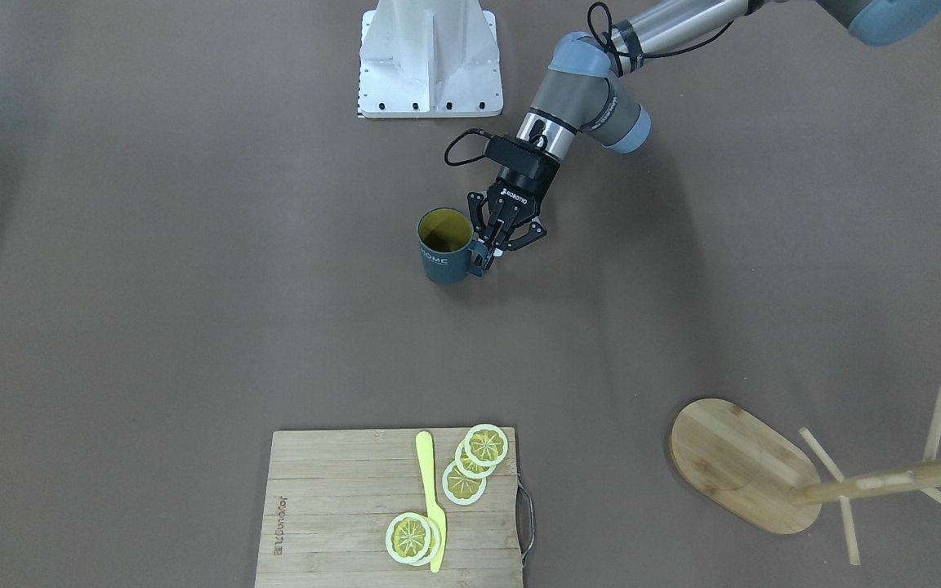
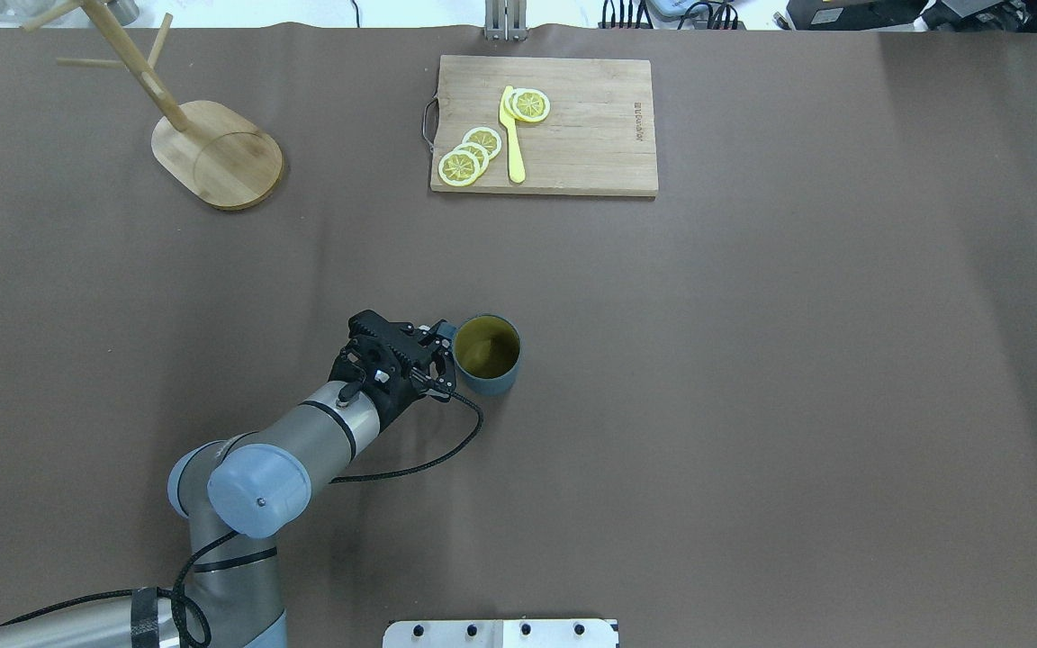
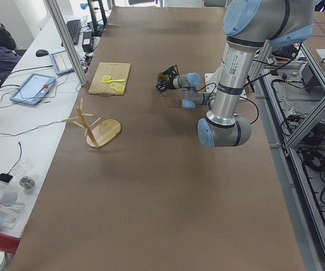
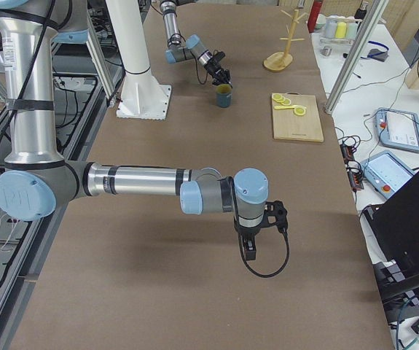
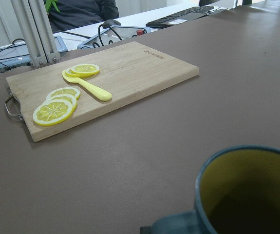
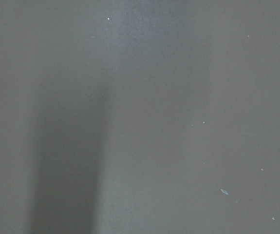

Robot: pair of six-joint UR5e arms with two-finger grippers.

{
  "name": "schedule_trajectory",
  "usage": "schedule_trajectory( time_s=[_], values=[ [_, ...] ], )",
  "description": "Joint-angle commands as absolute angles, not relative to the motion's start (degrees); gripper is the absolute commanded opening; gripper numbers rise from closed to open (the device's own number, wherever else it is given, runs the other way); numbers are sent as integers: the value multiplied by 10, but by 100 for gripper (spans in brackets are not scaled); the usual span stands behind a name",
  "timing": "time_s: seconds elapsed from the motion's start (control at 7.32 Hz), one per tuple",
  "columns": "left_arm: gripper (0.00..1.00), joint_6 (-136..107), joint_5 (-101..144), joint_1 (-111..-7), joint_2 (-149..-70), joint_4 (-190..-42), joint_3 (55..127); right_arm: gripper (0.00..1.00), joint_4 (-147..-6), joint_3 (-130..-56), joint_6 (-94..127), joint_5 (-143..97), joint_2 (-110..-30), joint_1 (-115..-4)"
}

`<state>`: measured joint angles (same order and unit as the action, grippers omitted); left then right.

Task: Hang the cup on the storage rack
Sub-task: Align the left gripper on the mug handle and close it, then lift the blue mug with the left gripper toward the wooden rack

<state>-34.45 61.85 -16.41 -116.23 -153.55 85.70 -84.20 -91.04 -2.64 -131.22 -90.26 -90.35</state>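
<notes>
Main risk: the left gripper (image 1: pixel 493 255) is on the handle (image 5: pixel 171 226) only, so the cup (image 1: pixel 442 257) could pivot in the pinch or slip once it's lifted, since all the weight hangs off to one side. Second risk: fingers on the loop leave little free opening, so threading it over a thin peg (image 1: pixel 822 457) may be tight, and a bump could shove or tip the rack (image 1: pixel 732 457), which looks light. The carry is also long, because the rack sits at the lower right of the front view (upper left of the overhead view), well apart from the cup. The cup stands upright on the table (image 1: pixel 193 245) just above centre in the front view, mouth up, with the handle facing the gripper. The gripper comes in from the upper right, its fingers drawn close together on the handle and the cup body just beside them. It looks like a pinch, but the contact itself is too small to confirm. The right gripper (image 4: pixel 249 249) hangs over bare table in the right side view, and I can't tell whether it's spread or closed. The cutting board (image 1: pixel 340 506) at bottom centre is out of the way.
</notes>
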Motion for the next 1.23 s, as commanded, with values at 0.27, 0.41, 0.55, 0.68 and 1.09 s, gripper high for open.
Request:
schedule_trajectory(
  time_s=[0.27,0.41,0.55,0.68,1.09],
  values=[
    [0,-572,711,-226,-1162,-1548,862,100,-842,-913,-26,-1313,-903,-904],
    [0,-673,711,-230,-1162,-1570,862,100,-842,-914,-26,-1313,-903,-904],
    [0,-786,721,-238,-1163,-1618,862,100,-842,-914,-26,-1313,-903,-904],
    [0,-875,733,-249,-1166,-1647,862,100,-842,-915,-26,-1313,-904,-904],
    [0,-1175,732,-286,-1182,-1681,861,100,-842,-917,-26,-1313,-904,-904]
  ],
)
